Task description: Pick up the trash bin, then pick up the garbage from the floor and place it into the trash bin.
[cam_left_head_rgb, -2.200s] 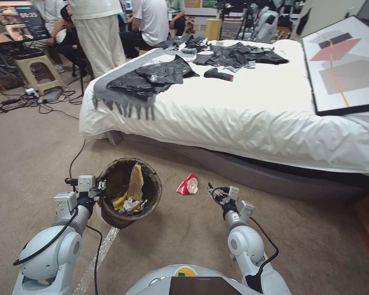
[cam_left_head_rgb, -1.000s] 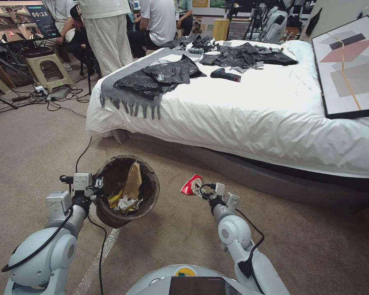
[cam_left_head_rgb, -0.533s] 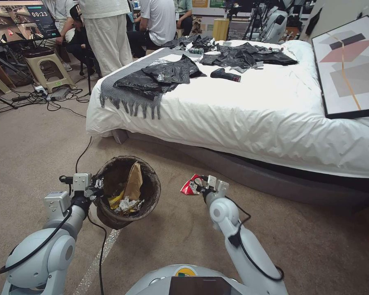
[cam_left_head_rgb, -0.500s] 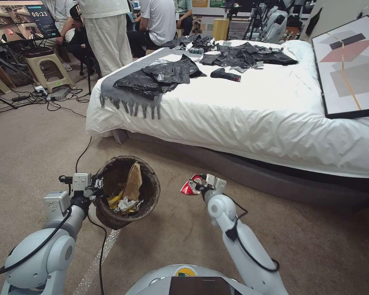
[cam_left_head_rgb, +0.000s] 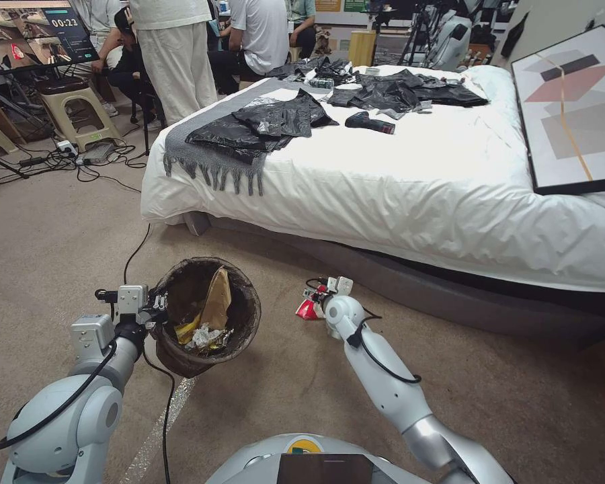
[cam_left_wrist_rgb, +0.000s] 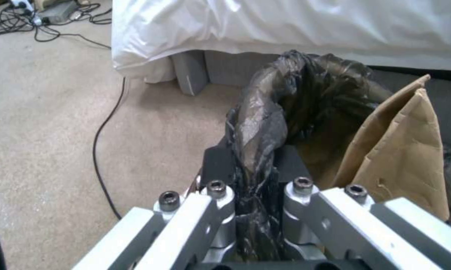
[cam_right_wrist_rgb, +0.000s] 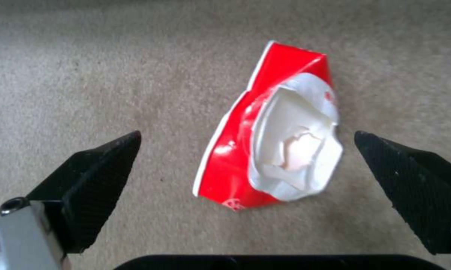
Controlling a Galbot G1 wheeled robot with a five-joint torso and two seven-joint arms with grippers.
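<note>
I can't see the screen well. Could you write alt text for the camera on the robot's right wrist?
The right gripper hangs open just above a crumpled red and white packet lying on the beige carpet. Its two black fingers stand wide apart, one on each side of the packet, neither touching it.

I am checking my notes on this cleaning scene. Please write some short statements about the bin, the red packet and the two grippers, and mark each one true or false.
1. The left gripper is shut on the bin's rim. True.
2. The right gripper has closed on the red packet. False: its fingers are spread open on either side of the packet, which lies on the carpet.
3. The bin already holds a tan paper piece. True.
4. The red packet lies on the bed. False: it lies on the carpet beside the bed.
</note>
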